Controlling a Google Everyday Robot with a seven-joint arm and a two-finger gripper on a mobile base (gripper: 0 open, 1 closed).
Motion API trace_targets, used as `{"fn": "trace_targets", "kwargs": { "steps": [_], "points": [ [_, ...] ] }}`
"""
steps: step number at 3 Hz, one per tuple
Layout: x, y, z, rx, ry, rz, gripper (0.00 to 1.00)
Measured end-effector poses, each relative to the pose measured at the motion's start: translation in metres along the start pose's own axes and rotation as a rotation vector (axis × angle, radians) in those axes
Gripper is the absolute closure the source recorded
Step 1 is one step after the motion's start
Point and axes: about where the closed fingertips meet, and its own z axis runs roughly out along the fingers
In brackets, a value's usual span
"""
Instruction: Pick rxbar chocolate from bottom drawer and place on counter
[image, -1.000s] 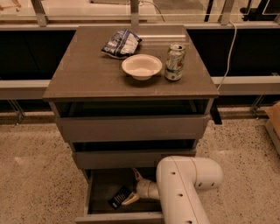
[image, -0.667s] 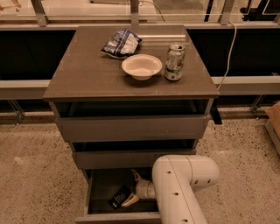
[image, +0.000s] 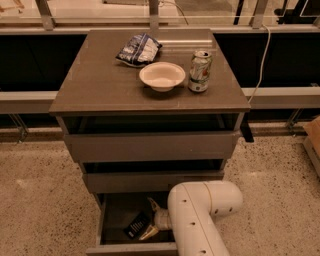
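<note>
The rxbar chocolate (image: 135, 226), a small black wrapper with white lettering, lies flat on the floor of the open bottom drawer (image: 114, 210). My gripper (image: 149, 219) reaches down into that drawer from the white arm (image: 200, 215). Its two tan fingers are spread apart. The bar lies just left of the lower finger (image: 147, 233), between the fingertips or right at them; I cannot tell if they touch. The counter (image: 100, 85) is the grey-brown top of the cabinet, well above the gripper.
On the counter stand a white bowl (image: 162, 75), a soda can (image: 200, 70) and a blue-and-white chip bag (image: 139, 49). The two upper drawers (image: 150, 146) are pulled out slightly. A cable (image: 260, 55) hangs at the right. A speckled floor surrounds the cabinet.
The white arm has shifted a little to the left over the bottom drawer. The bar lies where it was and the fingers stay spread.
</note>
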Motion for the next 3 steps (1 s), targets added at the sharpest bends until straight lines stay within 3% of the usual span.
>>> {"fn": "trace_targets", "kwargs": {
  "steps": [2,3],
  "points": [
    [0.0214,0.0054,0.0055,0.018,0.041,-0.014,0.00],
    [0.0239,0.0081,0.0123,0.009,0.019,0.006,0.16]
  ]
}}
